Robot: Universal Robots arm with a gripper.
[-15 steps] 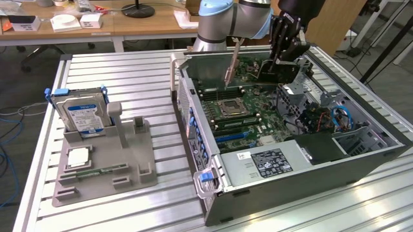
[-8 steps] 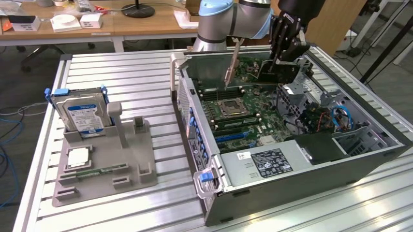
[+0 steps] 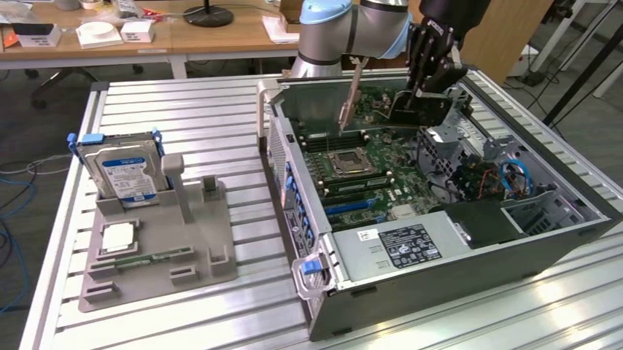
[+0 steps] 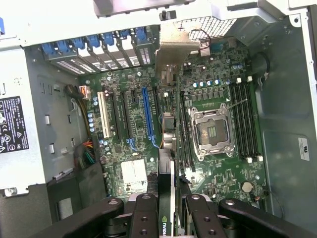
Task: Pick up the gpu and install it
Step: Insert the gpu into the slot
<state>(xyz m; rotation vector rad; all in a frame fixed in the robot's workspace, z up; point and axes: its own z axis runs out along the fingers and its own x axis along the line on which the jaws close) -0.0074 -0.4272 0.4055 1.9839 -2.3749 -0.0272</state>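
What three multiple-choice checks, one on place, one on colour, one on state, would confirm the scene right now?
1. Where is the flat green circuit-board gpu with the silver bracket? A in the grey tray; B above the open grey metal computer case; C on the floor.
2. The label on the thick silver hard drive is: A blue and white; B red; C yellow.
3. The black gripper is: A open and empty; B shut on the hard drive; C shut on the gpu.
Key: B, the exterior view shows it held over the case; A, the label faces the exterior view; C, its fingers pinch the card's edge in the wrist view.
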